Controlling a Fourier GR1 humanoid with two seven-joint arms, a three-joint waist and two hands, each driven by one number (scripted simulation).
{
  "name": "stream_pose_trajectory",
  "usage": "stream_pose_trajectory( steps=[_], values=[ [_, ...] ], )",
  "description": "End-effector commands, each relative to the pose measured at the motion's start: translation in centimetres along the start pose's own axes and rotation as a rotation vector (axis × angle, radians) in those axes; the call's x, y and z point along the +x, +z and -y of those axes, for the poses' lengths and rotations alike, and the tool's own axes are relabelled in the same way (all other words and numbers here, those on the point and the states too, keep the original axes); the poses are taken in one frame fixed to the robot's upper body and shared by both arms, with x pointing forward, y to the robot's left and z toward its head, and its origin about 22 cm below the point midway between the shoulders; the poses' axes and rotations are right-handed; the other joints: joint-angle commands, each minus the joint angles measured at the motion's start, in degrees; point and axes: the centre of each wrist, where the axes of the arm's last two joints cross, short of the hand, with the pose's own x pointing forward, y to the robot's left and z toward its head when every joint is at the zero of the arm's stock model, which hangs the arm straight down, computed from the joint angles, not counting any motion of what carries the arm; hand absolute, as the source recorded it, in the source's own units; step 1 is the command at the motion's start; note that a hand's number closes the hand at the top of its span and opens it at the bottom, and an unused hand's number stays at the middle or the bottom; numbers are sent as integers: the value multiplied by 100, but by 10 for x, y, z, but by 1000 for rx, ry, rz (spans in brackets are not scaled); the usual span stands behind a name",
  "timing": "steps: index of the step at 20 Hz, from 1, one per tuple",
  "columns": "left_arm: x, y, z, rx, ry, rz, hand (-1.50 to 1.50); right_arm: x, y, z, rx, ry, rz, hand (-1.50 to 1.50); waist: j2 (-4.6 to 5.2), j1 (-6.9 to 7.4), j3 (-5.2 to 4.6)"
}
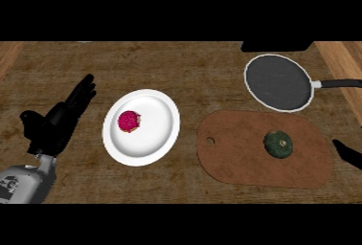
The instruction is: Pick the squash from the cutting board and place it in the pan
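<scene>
No readable writing shows anywhere in your view. Your left hand (53,119) rests at the left, fingers straight and spread, touching nothing. Only a sliver of your right hand (348,152) shows at the right edge; its fingers can't be judged. The squash (278,144) sits on the cutting board (240,158), lower right, below the pan (278,82).

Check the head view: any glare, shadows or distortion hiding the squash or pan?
Head view: squash unobscured on the cutting board; pan evenly lit, no glare; white plate bright and stretched taller than wide; no strong cast shadows; right hand cropped at the edge.
</scene>
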Motion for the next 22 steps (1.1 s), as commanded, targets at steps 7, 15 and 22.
stream_pose_trajectory(
  steps=[7, 15, 22],
  values=[
    [-14, 4, 19, -41, -8, -15, 0, -21, 84, -62, -62, 141, -187, -150, -61, 117, 7],
    [-5, 6, 19, -57, -37, -28, 0, 56, 42, -27, 135, 500, -400, -150, -58, 270, 5],
    [-1, 7, 27, -73, -37, 0, 0, 130, 33, -44, 449, 574, -555, -150, -41, 404, 16]
  ],
)
